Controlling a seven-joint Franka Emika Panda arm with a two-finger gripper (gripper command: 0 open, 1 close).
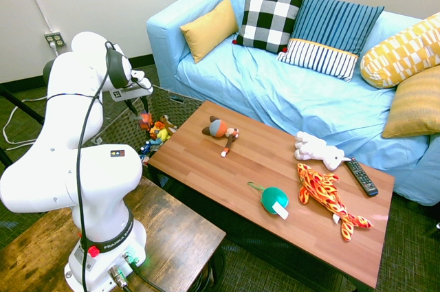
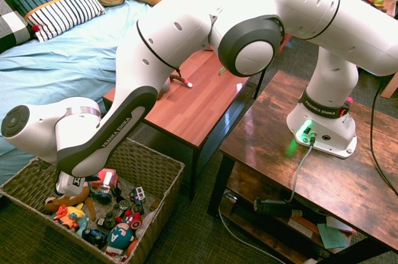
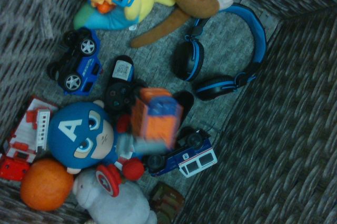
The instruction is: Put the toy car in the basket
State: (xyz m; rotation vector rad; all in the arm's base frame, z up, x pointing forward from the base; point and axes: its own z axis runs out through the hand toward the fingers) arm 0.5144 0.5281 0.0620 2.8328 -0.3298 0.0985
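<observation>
- The room was a sitting room, with a pale blue sofa [image 1: 275,93] on the far side and a long wooden coffee table [image 1: 275,189] before it.
- The white arm [image 2: 161,46] reached down past the table's left end into the basket [image 2: 158,180] on the floor.
- The gripper [image 1: 144,108] hung low over the basket; it was partly spread, though whether it was still moving I couldn't tell.
- The toy car [image 3: 155,118] showed blurred in the wrist view, above the heap of toys inside, beside a blue round-headed figure [image 3: 79,134].
- The drop-off step seemed to be in hand; next, I'd say, the arm needed a clean release and a straight lift out.
</observation>
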